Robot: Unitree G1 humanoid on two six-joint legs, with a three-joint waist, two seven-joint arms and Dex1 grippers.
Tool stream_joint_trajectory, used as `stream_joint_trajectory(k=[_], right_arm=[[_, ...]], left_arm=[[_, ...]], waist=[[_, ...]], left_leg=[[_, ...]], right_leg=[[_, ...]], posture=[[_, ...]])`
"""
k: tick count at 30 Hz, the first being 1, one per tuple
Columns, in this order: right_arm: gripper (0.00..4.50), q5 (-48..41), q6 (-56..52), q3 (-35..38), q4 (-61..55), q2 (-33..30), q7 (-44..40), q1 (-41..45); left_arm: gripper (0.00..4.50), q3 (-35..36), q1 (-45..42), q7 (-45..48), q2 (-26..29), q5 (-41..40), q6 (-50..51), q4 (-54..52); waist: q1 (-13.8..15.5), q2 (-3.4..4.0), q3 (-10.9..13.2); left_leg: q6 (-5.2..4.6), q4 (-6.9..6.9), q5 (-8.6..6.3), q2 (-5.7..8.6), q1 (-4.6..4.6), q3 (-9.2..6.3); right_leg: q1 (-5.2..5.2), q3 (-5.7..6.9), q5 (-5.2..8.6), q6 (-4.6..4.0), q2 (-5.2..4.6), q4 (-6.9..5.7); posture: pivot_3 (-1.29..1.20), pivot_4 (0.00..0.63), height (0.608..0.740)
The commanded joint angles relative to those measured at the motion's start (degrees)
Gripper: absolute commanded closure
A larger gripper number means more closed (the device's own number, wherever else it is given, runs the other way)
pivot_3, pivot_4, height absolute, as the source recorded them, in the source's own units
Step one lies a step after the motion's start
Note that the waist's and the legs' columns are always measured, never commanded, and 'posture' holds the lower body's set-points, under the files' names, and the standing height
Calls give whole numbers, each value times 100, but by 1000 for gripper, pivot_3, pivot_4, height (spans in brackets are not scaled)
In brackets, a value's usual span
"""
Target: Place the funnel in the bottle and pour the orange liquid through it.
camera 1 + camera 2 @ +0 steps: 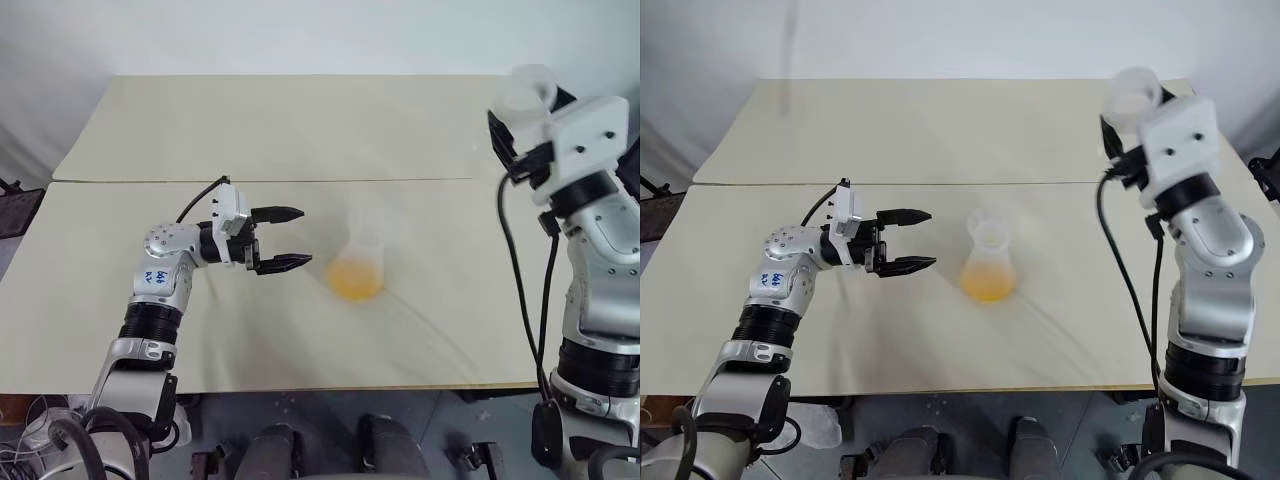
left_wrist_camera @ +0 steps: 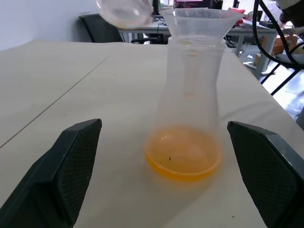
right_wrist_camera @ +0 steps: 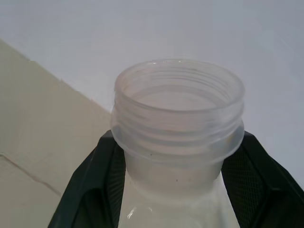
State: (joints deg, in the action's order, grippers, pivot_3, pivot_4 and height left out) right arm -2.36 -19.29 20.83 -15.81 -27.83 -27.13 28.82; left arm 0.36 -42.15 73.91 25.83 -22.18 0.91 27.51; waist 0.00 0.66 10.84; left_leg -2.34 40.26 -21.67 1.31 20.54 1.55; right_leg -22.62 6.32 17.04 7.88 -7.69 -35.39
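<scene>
Left jaws (image 1: 908,240) gape beside the bottle (image 1: 988,262); right jaws (image 3: 175,185) grip a clear flask (image 3: 178,118).

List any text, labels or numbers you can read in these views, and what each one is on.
Blue handwritten marks on the left arm's silver forearm housing: too small and blurred to read.
No print or graduations legible on the bottle, the funnel or the flask held by the right gripper.
</scene>
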Motion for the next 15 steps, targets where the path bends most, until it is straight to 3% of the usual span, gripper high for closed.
stream_joint_trajectory(k=[1,15], right_arm=[[2082,-638,-87,526,154,131,126,-301],[2082,-1345,58,854,1173,99,736,-449]], left_arm=[[0,70,78,170,141,-144,168,-407],[0,98,263,298,375,-141,486,-727]], waist=[[-8,1,0],[-9,4,2]], left_leg=[[0,0,0,0,0,1],[1,-6,1,-3,-6,13]], right_leg=[[0,-1,0,0,0,0],[-7,-15,0,0,1,-3]], posture=[[0,150,740],[0,150,740]])
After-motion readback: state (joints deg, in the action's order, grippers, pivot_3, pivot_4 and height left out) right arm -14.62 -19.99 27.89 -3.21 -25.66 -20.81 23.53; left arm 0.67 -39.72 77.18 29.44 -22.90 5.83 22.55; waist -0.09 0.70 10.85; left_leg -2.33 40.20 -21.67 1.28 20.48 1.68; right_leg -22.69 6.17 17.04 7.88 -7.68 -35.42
